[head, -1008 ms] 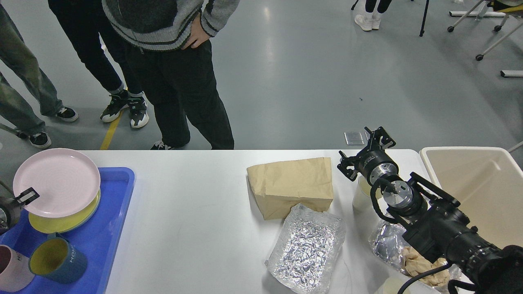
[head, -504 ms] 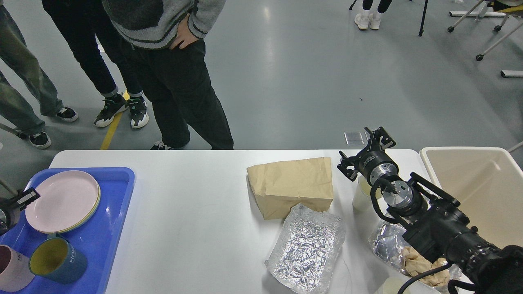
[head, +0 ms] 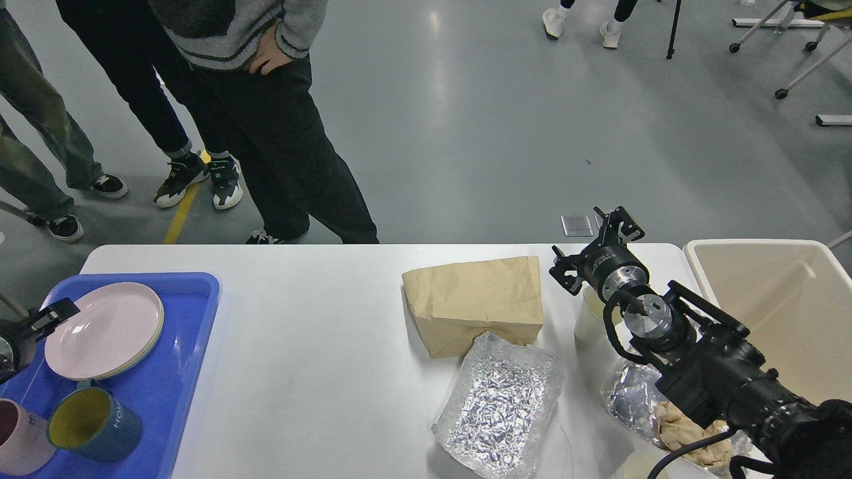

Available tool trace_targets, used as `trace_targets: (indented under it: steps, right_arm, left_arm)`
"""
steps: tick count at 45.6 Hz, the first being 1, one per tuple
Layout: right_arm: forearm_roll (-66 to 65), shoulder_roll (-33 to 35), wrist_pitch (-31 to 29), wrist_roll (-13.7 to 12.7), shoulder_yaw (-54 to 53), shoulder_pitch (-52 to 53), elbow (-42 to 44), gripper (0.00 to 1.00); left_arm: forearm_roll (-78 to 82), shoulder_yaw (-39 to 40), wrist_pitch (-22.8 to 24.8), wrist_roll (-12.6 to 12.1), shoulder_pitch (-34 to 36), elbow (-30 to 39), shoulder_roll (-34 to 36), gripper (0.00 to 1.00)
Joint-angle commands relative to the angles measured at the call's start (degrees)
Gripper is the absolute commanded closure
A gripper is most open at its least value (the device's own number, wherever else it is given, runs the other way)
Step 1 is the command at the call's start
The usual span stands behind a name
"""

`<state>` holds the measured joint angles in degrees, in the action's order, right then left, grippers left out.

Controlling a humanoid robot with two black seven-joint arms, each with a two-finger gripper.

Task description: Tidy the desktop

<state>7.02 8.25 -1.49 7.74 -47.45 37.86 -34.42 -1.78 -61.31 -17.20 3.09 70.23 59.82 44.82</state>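
The desktop (head: 319, 319) is a wide white tabletop. On its right half lie a brown paper bag (head: 476, 303), a clear plastic bag of crumpled foil and a second plastic bag holding crumpled brown paper (head: 672, 426). A white paper cup (head: 587, 322) stands beside the paper bag. Just above the cup's far rim, my right gripper (head: 596, 246) is open and empty. My left gripper (head: 53, 314) shows only one dark finger at the left rim of a pink plate (head: 106, 329), which rests on a yellow plate.
A blue tray (head: 186, 372) at the left holds the plates, a dark mug with a yellow inside (head: 93, 422) and a pink mug (head: 20, 442). A beige bin (head: 772, 299) stands at the right end. People stand along the far edge.
The pink plate went from being held up at the tray's far-left corner down onto the yellow plate. My left gripper's finger then shifted slightly up and right. The right arm stayed still.
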Motion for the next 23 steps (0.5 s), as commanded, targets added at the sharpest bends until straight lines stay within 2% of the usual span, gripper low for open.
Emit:
trace_targets:
  steps: [1, 12, 23]
  right_arm:
    - [0.0, 0.0, 0.0, 0.0, 0.0, -0.1, 0.1, 0.0]
    - [0.0, 0.0, 0.0, 0.0, 0.0, 0.0, 0.1, 0.0]
    - [0.0, 0.0, 0.0, 0.0, 0.0, 0.0, 0.1, 0.0]
  left_arm:
    - [0.0, 1.5, 2.3, 0.1, 1.1, 0.2, 0.6, 0.05]
    - [0.0, 20.4, 13.6, 0.6, 2.3, 0.2, 7.9, 0.04]
    - [0.0, 41.4, 24.9, 0.8, 1.5, 0.2, 11.9, 0.04]
